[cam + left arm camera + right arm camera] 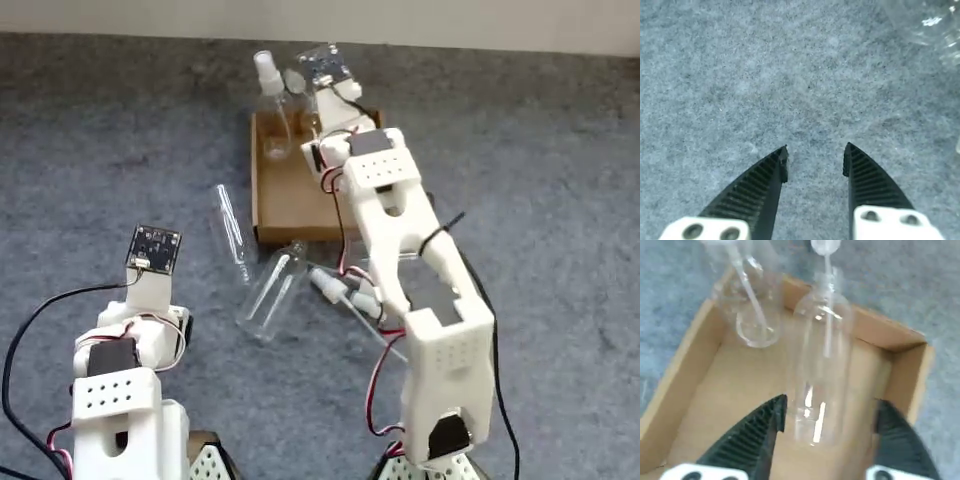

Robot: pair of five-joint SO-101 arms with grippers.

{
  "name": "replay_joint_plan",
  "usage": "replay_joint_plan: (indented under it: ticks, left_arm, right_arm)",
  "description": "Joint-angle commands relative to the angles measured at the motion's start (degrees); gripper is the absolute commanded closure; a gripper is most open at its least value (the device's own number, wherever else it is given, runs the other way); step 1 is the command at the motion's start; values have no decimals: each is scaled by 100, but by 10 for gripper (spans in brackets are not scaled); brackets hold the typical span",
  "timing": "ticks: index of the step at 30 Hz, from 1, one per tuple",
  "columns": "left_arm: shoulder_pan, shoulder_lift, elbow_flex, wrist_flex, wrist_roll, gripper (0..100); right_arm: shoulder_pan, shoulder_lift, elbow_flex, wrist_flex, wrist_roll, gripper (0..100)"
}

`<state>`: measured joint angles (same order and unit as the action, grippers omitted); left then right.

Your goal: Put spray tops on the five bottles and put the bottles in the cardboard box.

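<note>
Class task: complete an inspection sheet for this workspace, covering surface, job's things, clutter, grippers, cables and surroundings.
Surface: grey carpet.
Job's things: brown cardboard box holds one upright clear plastic spray-topped bottle, the corner bottle, and the second bottle, tilted, its spray top not seated; uncapped clear bottles and loose white spray tops lie on the carpet beside it.
Clutter: nothing seen.
Grippers: left gripper open over carpet; right gripper open, straddling the second bottle.
Cables: black cable loops by the left arm; red wires run along the right arm.
Surroundings: pale strip beyond the carpet's far edge.
</note>
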<state>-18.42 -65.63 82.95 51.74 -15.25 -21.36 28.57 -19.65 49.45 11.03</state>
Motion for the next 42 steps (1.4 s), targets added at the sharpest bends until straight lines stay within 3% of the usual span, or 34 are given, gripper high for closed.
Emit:
replay_joint_plan:
  ticks: [1,18,30,42]
  left_arm:
    - [-84,-84,-31,-97,-26,827]
    - [-84,-84,-31,-88,-26,827]
    - [-84,-84,-22,-88,-26,827]
    - [-84,-84,-4,-105,-26,827]
  right_arm:
    - [-57,48,-523,-119,-26,669]
    - [31,1587,-1965,-101,-44,672]
    - [637,1675,-2018,-66,-53,995]
    - [734,927,-3864,2589,-26,995]
